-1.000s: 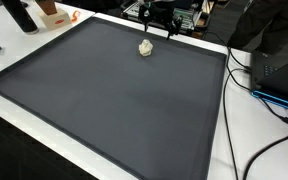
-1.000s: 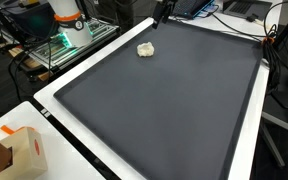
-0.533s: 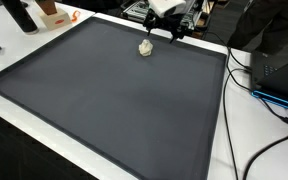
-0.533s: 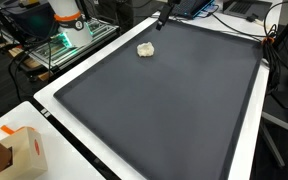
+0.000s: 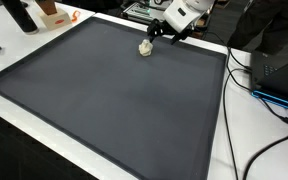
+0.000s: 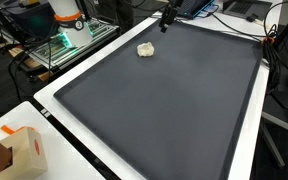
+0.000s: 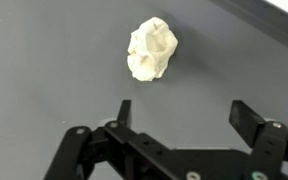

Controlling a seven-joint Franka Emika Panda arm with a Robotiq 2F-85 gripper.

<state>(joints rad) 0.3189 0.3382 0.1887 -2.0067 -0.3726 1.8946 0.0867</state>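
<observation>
A small crumpled cream-white lump [image 7: 152, 50] lies on the dark grey mat [image 7: 44, 80]. It shows in both exterior views, near the mat's far edge [image 5: 145, 46] [image 6: 144, 49]. My gripper [image 7: 181, 112] hovers over the mat with its two black fingers [image 7: 247, 120] spread wide and nothing between them. The lump sits just beyond the fingertips, apart from them. In an exterior view the gripper [image 5: 165, 32] hangs just behind and beside the lump, tilted; in an exterior view only its dark tip [image 6: 166, 20] shows at the top.
The white table shows around the mat. Cables [image 5: 259, 95] and dark equipment lie beside one side. A cardboard box [image 6: 22, 152] stands near a corner, and an orange-and-white device [image 6: 66, 18] stands off the mat.
The gripper has moved sideways along the mat's far edge and come lower near the lump. The fingers stay spread. The lump has not moved.
</observation>
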